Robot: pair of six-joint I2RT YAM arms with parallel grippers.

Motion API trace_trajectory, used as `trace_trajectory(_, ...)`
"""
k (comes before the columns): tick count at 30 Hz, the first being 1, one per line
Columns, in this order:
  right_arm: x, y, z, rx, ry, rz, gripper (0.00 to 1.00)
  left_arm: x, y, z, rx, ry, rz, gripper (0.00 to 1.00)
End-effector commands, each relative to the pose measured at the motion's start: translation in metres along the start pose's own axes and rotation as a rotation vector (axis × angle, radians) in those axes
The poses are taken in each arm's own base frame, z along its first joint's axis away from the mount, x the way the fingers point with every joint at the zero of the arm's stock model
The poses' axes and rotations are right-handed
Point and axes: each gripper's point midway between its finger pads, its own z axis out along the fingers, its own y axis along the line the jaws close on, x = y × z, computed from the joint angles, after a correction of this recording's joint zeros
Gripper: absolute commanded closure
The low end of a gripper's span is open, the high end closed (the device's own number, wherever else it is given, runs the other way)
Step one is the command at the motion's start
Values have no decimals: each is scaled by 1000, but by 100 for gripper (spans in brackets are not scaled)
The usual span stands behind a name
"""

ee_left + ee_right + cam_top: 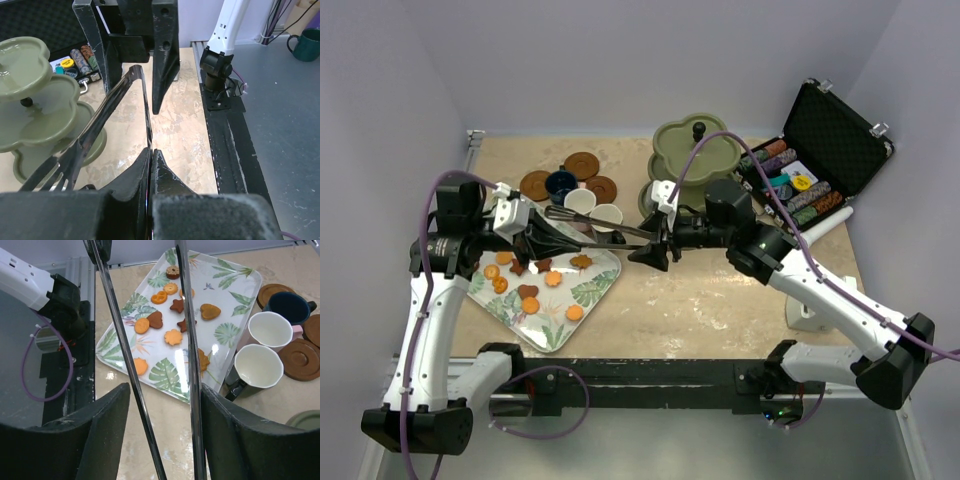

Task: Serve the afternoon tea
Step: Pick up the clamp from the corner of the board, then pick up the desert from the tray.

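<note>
The left fingers pinched the tongs. The right fingers stood wide around them. The biscuits lay on the tray, upper middle, past those fingers.

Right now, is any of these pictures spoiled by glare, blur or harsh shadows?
Right wrist view: white glare patches on the glossy tray, and the right gripper looms dark and soft-edged. Left wrist view: the left gripper fills the bottom out of focus; the metal tongs carry bright reflections. Top external view: even light, only faint shadows.
</note>
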Motion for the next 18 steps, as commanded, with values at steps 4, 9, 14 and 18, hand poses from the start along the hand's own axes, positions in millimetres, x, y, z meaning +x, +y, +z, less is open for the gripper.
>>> trace_trajectory(4,-19,3,-3,16,-69,-36,50,-33,-25,2,166,-143,97,100)
trace_trajectory(9,-18,2,-2,25,-76,-14,57,-33,-18,2,154,-137,92,78)
trace_trajectory(14,-11,-4,2,53,-68,27,61,-28,-4,1,121,-115,68,38)
trace_trajectory(18,-5,-10,1,98,-57,57,66,-25,8,-2,83,-99,56,20)
